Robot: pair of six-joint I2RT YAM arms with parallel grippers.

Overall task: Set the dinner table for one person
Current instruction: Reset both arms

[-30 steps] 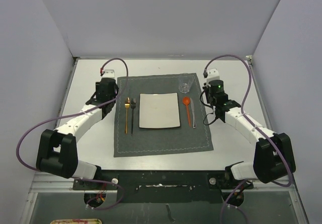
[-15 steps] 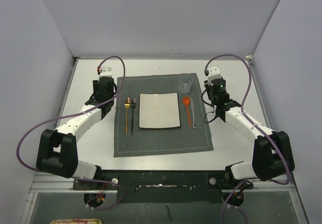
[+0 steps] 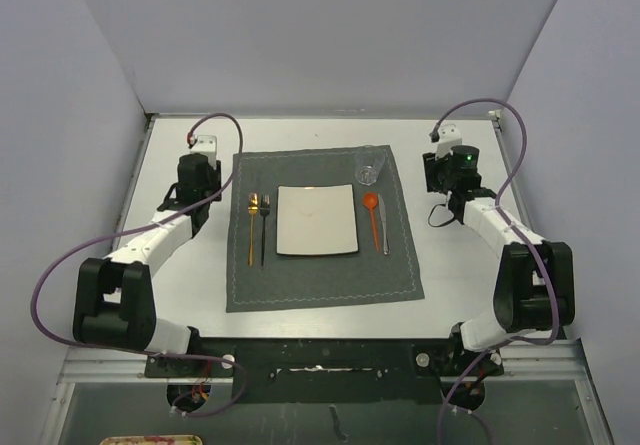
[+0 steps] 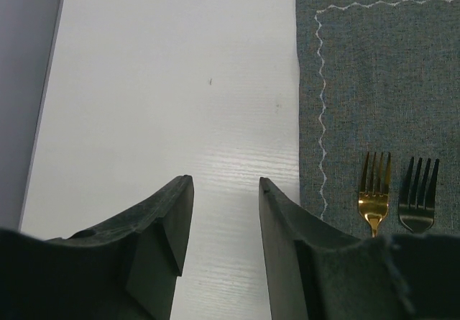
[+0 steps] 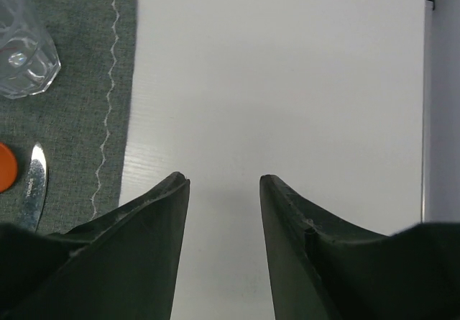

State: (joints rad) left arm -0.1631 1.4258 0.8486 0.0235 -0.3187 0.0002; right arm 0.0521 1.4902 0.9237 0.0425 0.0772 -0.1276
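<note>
Both open, gripping nothing: my left gripper [image 4: 224,183] hangs over the table [image 4: 165,75] left of the mat [image 3: 320,280], right gripper [image 5: 223,180] over it on the mat's right. Plate [image 3: 317,220], spoon [image 3: 373,213], glass [image 3: 368,170] sit on the mat.

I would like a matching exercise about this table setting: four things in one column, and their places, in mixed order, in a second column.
Things:
1. gold metal fork
2. orange plastic spoon
3. clear drinking glass
4. square off-white plate

Places:
A. centre of the dark grey cloth placemat
B. far right corner of the placemat
C. left of the plate, outermost
D. right of the plate, beside the silver knife

Pairs: 1-C, 2-D, 3-B, 4-A.
</note>
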